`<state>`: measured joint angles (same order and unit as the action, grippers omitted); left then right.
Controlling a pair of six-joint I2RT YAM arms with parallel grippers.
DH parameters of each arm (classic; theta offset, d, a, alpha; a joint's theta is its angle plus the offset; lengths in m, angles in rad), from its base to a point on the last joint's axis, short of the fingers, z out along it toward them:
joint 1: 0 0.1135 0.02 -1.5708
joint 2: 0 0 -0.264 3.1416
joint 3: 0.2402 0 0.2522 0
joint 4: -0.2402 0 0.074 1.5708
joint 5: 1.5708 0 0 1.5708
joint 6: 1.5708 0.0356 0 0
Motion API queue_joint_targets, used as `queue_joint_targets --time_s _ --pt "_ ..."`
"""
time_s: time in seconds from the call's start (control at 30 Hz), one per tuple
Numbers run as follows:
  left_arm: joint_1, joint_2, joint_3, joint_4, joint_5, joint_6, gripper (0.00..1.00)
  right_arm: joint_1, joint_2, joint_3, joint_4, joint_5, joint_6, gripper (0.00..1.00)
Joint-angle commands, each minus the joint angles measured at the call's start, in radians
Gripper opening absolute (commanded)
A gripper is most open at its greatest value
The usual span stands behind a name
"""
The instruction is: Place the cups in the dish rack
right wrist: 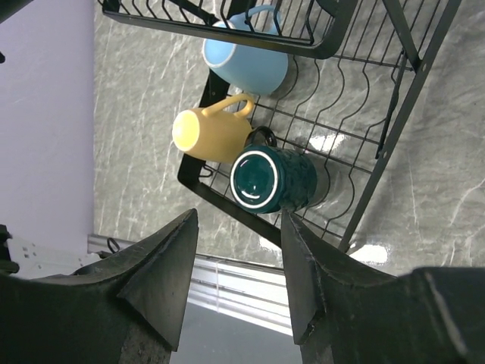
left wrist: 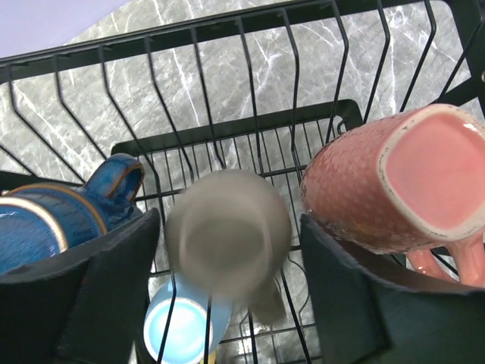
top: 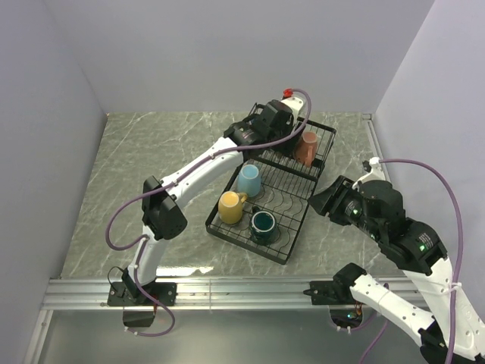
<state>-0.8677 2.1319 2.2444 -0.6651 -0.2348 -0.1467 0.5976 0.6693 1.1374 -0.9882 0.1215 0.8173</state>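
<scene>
The black wire dish rack (top: 246, 244) stands mid-table. My left gripper (left wrist: 227, 220) hangs over its raised basket, open, with a blurred beige-grey cup (left wrist: 227, 243) between the fingers and a thin gap on each side. A navy cup (left wrist: 45, 224) lies to its left and a salmon cup (left wrist: 394, 182) (top: 306, 148) to its right. On the lower tray rest a light blue cup (top: 248, 180), a yellow cup (top: 231, 207) and a dark teal cup (top: 263, 225). My right gripper (top: 318, 203) is open and empty, off the rack's right side and facing the teal cup (right wrist: 269, 178).
The marble table (top: 151, 174) is walled on the left, back and right. An aluminium rail (top: 242, 292) runs along the near edge, by the arm bases. The left arm's purple cable loops over the table's left part.
</scene>
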Motion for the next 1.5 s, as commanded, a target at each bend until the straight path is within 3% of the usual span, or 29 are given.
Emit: queue_joint_targets --time_s 0.0,0.17,0.5,0.67,0.87,1.1,1.27,1.37,1.4,1.43,1.47 --pt "0.004 -0.082 0.014 0.002 -0.026 -0.028 0.80 -0.005 0.006 -0.014 0.046 -0.006 0.006 0.55" --pt "-0.001 -0.099 0.015 -0.007 -0.032 -0.036 0.99 -0.007 0.007 -0.021 0.054 -0.011 0.010 0.56" --pt "-0.017 -0.161 0.069 -0.027 -0.040 -0.065 0.99 -0.005 0.010 -0.036 0.082 -0.037 0.017 0.56" --pt "-0.017 -0.297 0.006 -0.002 -0.067 -0.138 0.96 -0.007 0.000 -0.060 0.098 -0.065 0.023 0.55" --pt "-0.016 -0.622 -0.374 0.088 -0.138 -0.273 0.98 -0.004 -0.045 -0.114 0.157 -0.098 0.032 0.55" --pt "-0.016 -0.986 -0.874 0.021 -0.285 -0.407 0.99 -0.004 -0.111 -0.218 0.197 -0.148 0.059 0.55" --pt "-0.016 -1.158 -1.011 -0.114 -0.499 -0.611 0.99 -0.005 -0.143 -0.258 0.207 -0.155 0.042 0.55" --pt "-0.013 -1.243 -1.107 -0.082 -0.572 -0.604 0.99 -0.005 -0.166 -0.280 0.206 -0.149 0.040 0.55" --pt "-0.013 -1.263 -1.205 -0.067 -0.619 -0.596 0.88 -0.005 -0.172 -0.287 0.212 -0.149 0.040 0.55" --pt "-0.013 -1.303 -1.261 -0.056 -0.665 -0.612 0.84 -0.005 -0.186 -0.298 0.217 -0.151 0.042 0.55" --pt "-0.013 -1.320 -1.310 -0.029 -0.799 -0.620 0.84 -0.005 -0.191 -0.304 0.220 -0.149 0.043 0.55"
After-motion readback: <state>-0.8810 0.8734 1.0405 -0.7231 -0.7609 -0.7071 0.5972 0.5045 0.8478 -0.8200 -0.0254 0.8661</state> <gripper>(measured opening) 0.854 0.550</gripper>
